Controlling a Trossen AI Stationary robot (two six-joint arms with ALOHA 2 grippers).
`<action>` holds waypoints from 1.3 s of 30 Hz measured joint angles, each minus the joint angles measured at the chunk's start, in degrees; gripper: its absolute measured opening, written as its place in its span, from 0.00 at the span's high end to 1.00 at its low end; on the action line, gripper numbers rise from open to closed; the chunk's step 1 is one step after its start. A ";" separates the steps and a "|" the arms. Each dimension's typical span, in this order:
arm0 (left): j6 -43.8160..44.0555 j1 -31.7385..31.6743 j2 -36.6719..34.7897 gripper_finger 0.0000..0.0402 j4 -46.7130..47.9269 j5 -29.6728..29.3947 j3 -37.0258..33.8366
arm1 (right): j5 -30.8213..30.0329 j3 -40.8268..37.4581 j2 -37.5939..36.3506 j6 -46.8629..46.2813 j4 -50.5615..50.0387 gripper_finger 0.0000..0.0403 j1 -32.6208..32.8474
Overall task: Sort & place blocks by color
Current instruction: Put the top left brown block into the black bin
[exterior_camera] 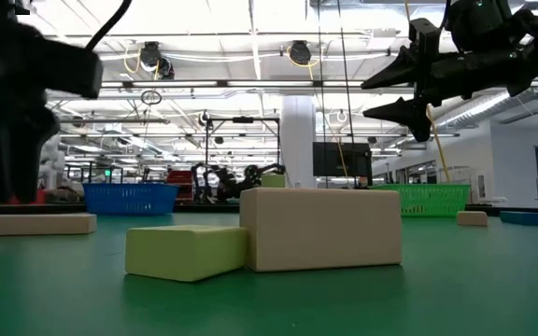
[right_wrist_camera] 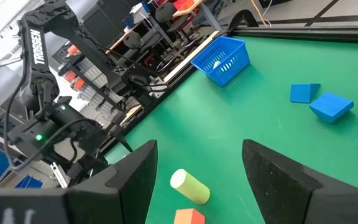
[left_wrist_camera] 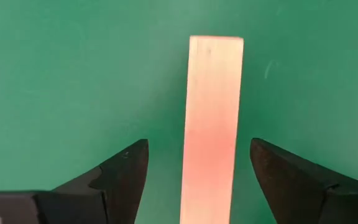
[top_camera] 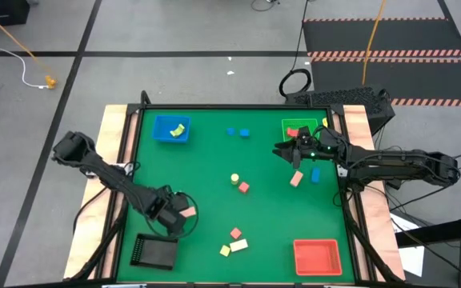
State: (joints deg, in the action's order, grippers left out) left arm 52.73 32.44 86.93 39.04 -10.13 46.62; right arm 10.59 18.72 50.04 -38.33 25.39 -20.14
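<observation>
A pale pink bar (left_wrist_camera: 213, 118) lies flat on the green mat, seen near the table's front left (top_camera: 189, 212). My left gripper (left_wrist_camera: 199, 142) points down over it, open. One finger stands on each long side of the bar, with green mat showing in both gaps. My right gripper (top_camera: 282, 150) hangs open above the mat at the right, in front of the green tray (top_camera: 288, 122), with nothing between its fingers (right_wrist_camera: 197, 180). Loose blocks lie about the mat: two blue ones (top_camera: 238, 132), a yellow cylinder (top_camera: 234, 178) and a red block (top_camera: 244, 187).
A black tray (top_camera: 154, 252) stands just near of my left gripper. The blue tray (top_camera: 160, 134) at far left holds a yellow-green block; the red tray (top_camera: 317, 244) is at near right. Red, cream and yellow-green blocks (top_camera: 235, 242) lie at front centre. A pink block (top_camera: 296, 178) and a blue one (top_camera: 316, 174) lie at right.
</observation>
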 joint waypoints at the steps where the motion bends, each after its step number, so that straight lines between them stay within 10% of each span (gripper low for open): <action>1: -0.05 0.05 0.58 0.29 -1.14 -0.05 -0.64 | 0.00 0.00 0.00 0.00 0.00 0.44 -0.02; 9: -2.20 0.32 3.30 0.33 -5.90 -1.92 -4.45 | 0.00 0.00 -0.02 0.00 0.00 0.44 0.00; 16: -7.44 1.57 3.20 0.68 -6.63 -2.25 -4.69 | 0.00 0.00 -0.02 0.00 0.04 0.44 0.00; 32: -15.84 3.94 -12.60 0.68 -6.78 -9.48 -3.16 | 0.01 0.00 -0.02 0.00 0.03 0.44 -0.01; 39: -6.66 12.41 -19.72 0.68 -6.47 -7.88 -3.09 | 0.00 0.00 0.00 0.00 0.02 0.44 0.00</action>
State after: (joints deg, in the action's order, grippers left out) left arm 46.07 44.86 67.21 32.57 -18.01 43.53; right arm 10.59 18.72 50.04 -38.33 25.41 -20.14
